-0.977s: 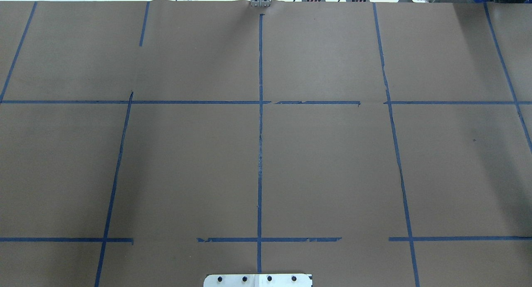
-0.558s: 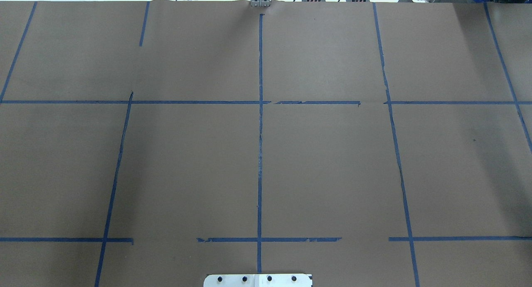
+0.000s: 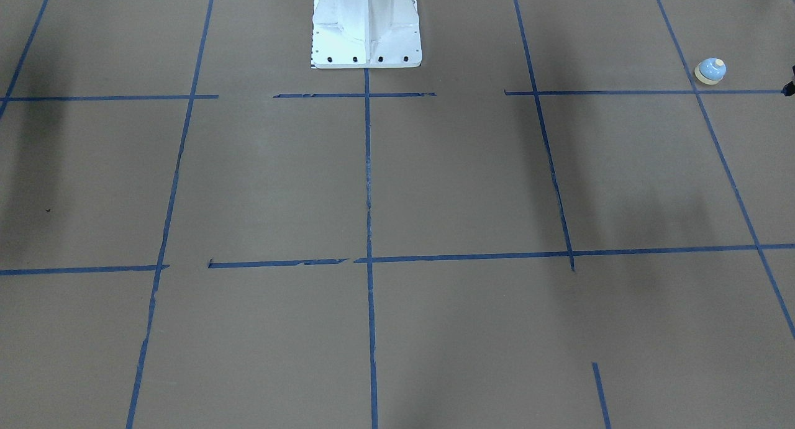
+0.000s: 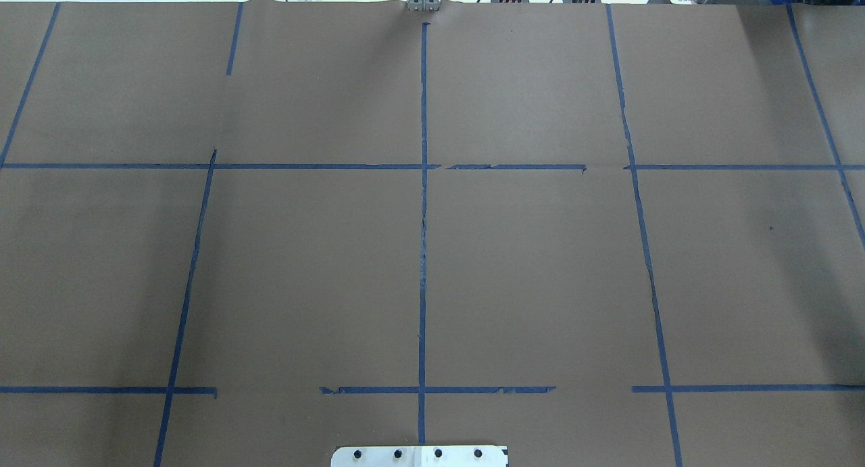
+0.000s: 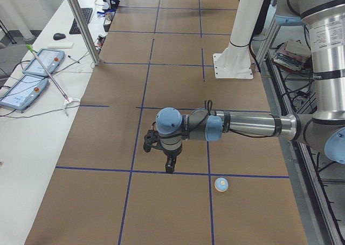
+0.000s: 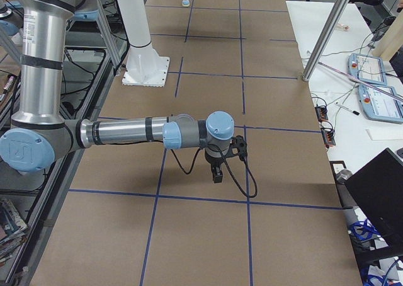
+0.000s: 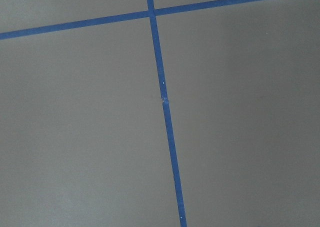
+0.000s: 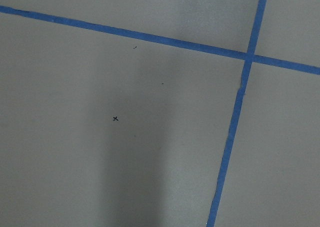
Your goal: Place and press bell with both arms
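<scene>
The light-blue bell point(image 3: 710, 71) with its cream button stands upright on the brown paper at the table's end on my left side. It also shows in the exterior left view point(image 5: 221, 184) and far off in the exterior right view point(image 6: 186, 2). My left gripper point(image 5: 170, 167) points down above the table, a short way from the bell and apart from it. My right gripper point(image 6: 217, 174) points down over the table's other end, far from the bell. Both show only in side views, so I cannot tell whether they are open or shut. The wrist views show only paper and tape.
The white bolted pedestal point(image 3: 366, 25) stands at the robot's side of the table. Blue tape lines point(image 4: 423, 251) divide the brown paper into squares. A metal post point(image 5: 81, 24) and a side table with tablets point(image 5: 32, 77) stand past the far edge.
</scene>
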Motion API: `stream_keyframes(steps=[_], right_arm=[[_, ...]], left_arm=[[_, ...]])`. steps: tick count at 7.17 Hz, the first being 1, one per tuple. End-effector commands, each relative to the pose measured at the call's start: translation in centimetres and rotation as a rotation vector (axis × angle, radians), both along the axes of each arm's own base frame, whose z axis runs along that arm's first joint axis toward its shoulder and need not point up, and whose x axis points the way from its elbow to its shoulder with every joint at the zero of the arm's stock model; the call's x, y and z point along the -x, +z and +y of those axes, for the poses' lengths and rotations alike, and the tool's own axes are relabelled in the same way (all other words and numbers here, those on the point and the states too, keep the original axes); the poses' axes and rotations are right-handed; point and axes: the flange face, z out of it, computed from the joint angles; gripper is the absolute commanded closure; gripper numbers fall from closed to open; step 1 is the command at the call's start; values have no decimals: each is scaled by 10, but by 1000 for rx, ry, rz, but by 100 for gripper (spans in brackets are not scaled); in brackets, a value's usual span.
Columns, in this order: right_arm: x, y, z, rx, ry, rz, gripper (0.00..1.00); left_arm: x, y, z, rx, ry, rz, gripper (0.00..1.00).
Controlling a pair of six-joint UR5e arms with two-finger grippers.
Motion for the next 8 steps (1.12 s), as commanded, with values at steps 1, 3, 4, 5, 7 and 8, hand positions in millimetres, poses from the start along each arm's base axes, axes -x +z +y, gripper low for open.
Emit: stream_keyframes(steps=[1,3,4,5,7,8], right_arm=[[4,1,0,6,-2,0,0],[8,1,0,6,-12,0,0],[12,1,0,7,-20,0,0],[13,1,0,6,-24,0,0],[16,0,0,5,-29,-2,0],[16,-2,0,2,-29,-4,0]], left_arm=[[-45,43,43,56,-56,2,0],[-74,79,100,116,17,-12,0],[-85,96,119,115,82,-18,0],[-98,108,133,94,150,-43,0],[-107,125,146,17,212,-72,0],[-110,128,156,26,244,-74,0]])
